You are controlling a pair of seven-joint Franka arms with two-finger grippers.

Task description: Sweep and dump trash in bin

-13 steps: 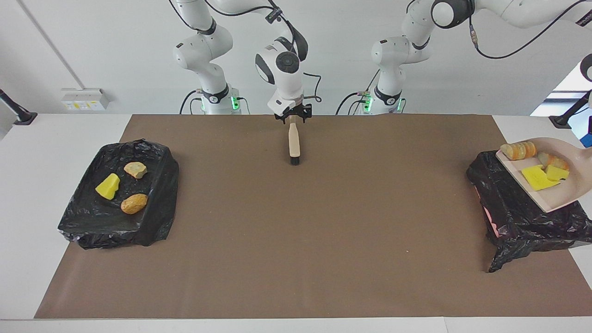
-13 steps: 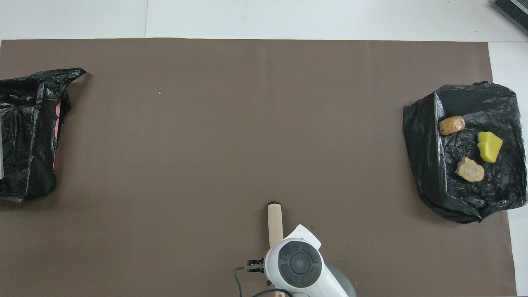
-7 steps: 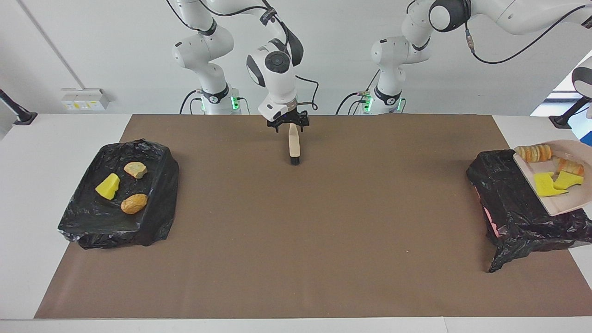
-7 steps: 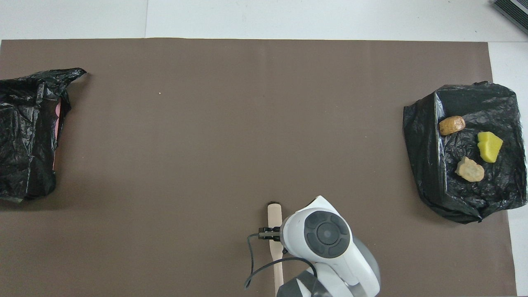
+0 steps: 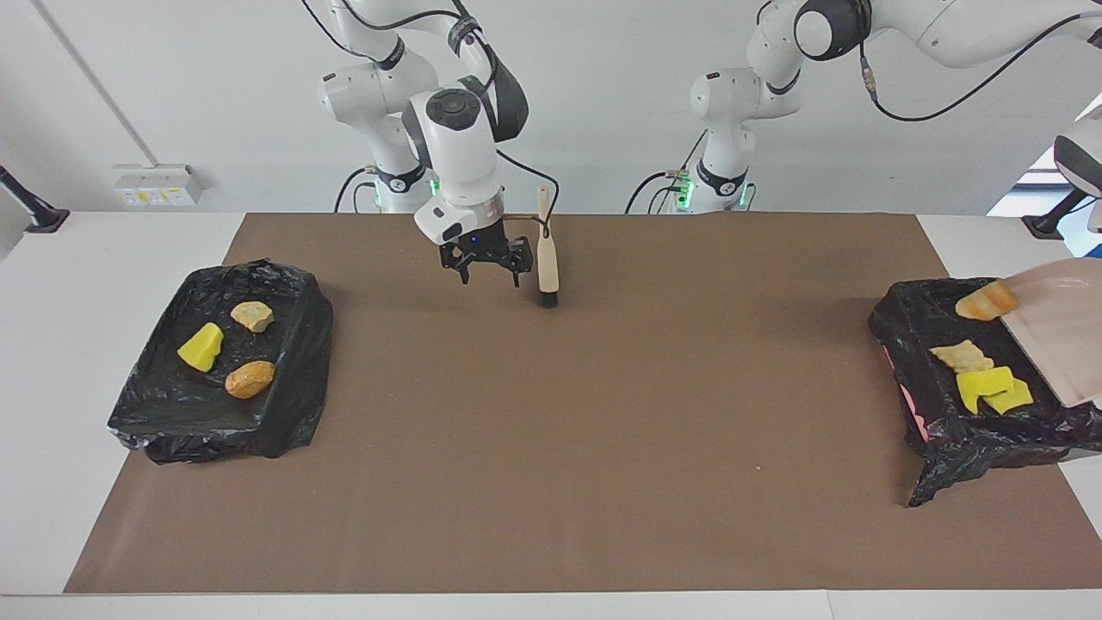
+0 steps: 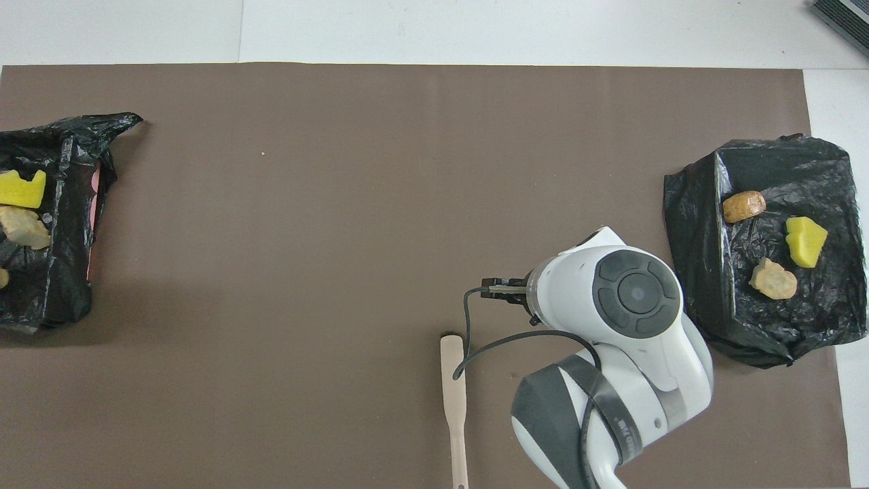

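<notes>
beige dustpan point(image 5: 1057, 331) tilted over bin point(image 5: 964, 413); right claw point(image 5: 485, 266) apart, empty; left claw unseen, shut.

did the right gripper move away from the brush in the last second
Yes. The right gripper, fingers open, has left the brush lying on the mat and shifted toward the right arm's end, toward the black-lined bin.

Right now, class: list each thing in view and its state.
Black-bagged bin at left arm's end: holds yellow and tan scraps.
Beige plastic dustpan: tilted over that bin, orange bread scrap at its lip.
Wooden-handled brush: lying on mat, unheld.
Right gripper: open, empty, over mat beside brush.
</notes>
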